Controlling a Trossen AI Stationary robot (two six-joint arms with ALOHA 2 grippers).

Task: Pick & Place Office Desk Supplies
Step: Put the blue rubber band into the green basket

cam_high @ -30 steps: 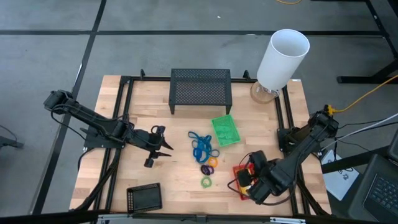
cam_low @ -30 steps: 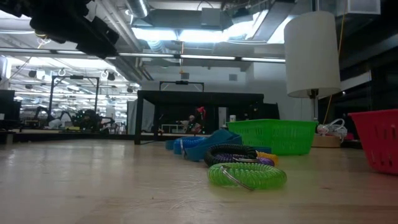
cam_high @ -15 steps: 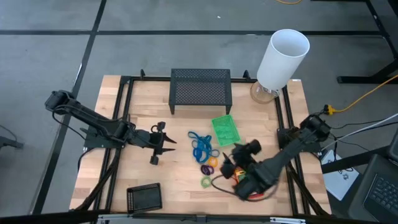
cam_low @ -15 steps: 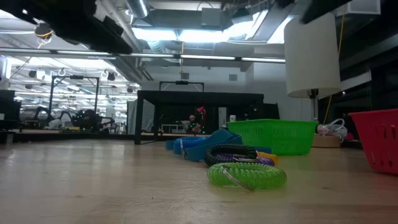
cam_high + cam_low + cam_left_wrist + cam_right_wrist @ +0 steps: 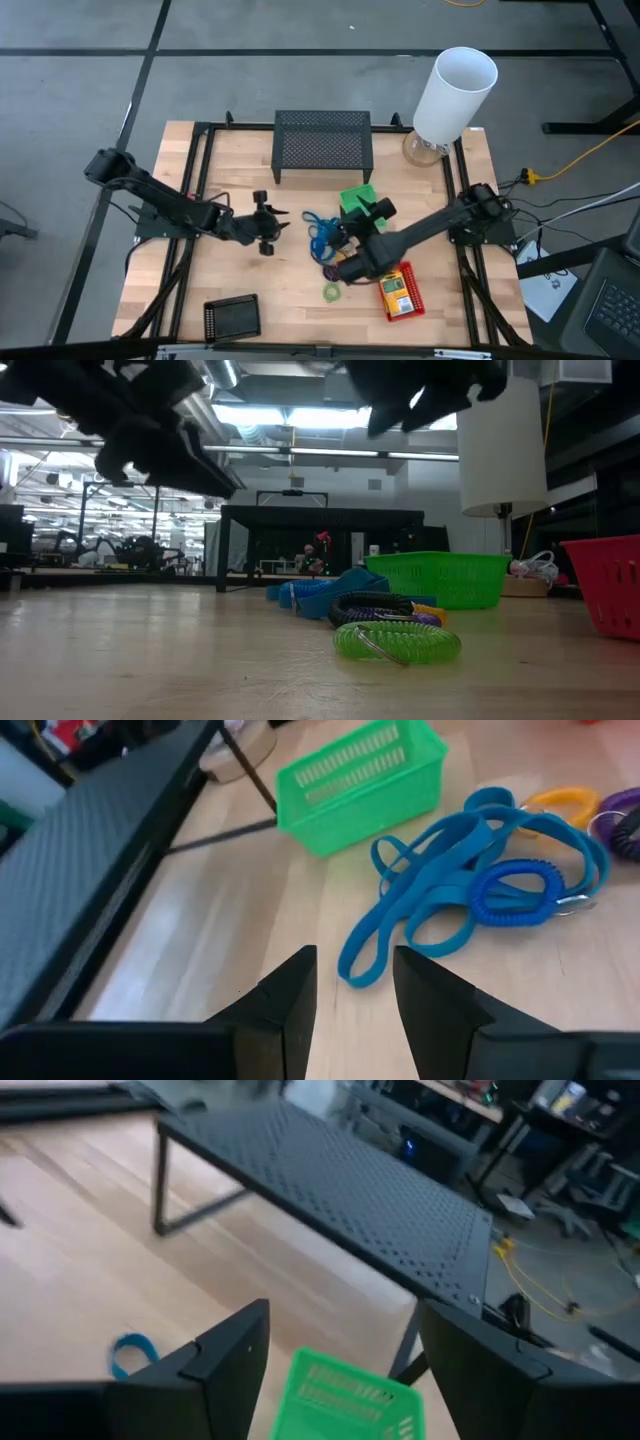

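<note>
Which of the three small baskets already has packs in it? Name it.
The red basket, near the table's front right. It holds yellow-and-green packs. The green basket by the mesh stand looks empty; the black basket at front left holds nothing visible.

Nothing readable anywhere in these shots, no labels, brands, numbers or signs. The yellow-and-green pack (image 5: 395,291) lying in the red basket (image 5: 411,302) probably has print on it, but it's too small to make out.
</note>
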